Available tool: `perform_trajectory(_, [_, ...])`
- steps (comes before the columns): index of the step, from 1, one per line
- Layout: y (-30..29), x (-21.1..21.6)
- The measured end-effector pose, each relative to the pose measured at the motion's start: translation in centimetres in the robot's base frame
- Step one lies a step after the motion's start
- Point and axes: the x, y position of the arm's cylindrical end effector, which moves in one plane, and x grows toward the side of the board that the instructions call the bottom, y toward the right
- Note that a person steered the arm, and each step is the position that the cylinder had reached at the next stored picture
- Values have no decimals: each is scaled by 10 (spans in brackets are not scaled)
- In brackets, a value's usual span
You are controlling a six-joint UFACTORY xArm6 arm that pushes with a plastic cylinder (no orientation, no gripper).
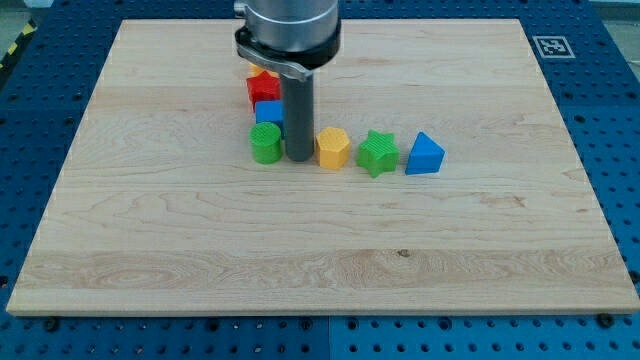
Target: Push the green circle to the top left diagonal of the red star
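The green circle (266, 143) stands on the wooden board, just left of my tip (298, 158), which is touching or nearly touching its right side. The red star (262, 88) lies above it toward the view's top, partly hidden by the arm. A blue block (268, 112) sits between the red star and the green circle. A small yellow piece (262, 72) shows at the red star's upper edge under the arm.
A yellow hexagon-like block (334, 147) lies just right of my tip. A green star (378, 152) and a blue triangle (424, 154) follow further right. The arm's round body (288, 30) hangs over the board's top middle. The board (320, 260) has blue perforated table around it.
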Motion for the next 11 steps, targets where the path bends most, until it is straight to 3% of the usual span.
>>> perform_trajectory(3, [-93,3])
perform_trajectory(5, [-99,-1])
perform_trajectory(8, [-160,-47])
perform_trajectory(11, [-164,-79])
